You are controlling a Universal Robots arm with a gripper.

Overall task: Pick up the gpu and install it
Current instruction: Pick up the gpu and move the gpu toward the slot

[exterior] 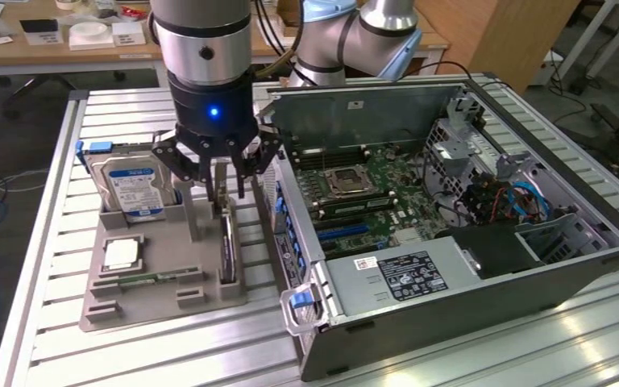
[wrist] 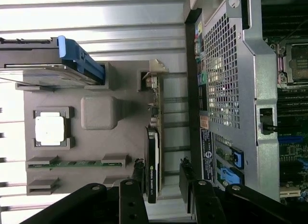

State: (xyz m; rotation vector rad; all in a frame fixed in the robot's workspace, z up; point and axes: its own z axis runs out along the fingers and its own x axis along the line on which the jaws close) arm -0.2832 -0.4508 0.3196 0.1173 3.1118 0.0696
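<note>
Gripper (exterior: 226,189) fingers half-open, straddling the gpu (wrist: 152,176) at the tray's (exterior: 138,302) edge by the case (exterior: 438,278); card sits nearer one finger, so I'd centre, stay square, clamp evenly.

Ribbed silvery aluminium table (exterior: 62,322), dull sheen, matt grey plastic holder tray (exterior: 170,298), perforated grey sheet-metal computer case (wrist: 226,65), glossy black cooler on thin green gpu (wrist: 153,142).

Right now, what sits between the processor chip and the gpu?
A raised gray block of the tray stands between the chip and the gpu, seen in the wrist view.
</note>
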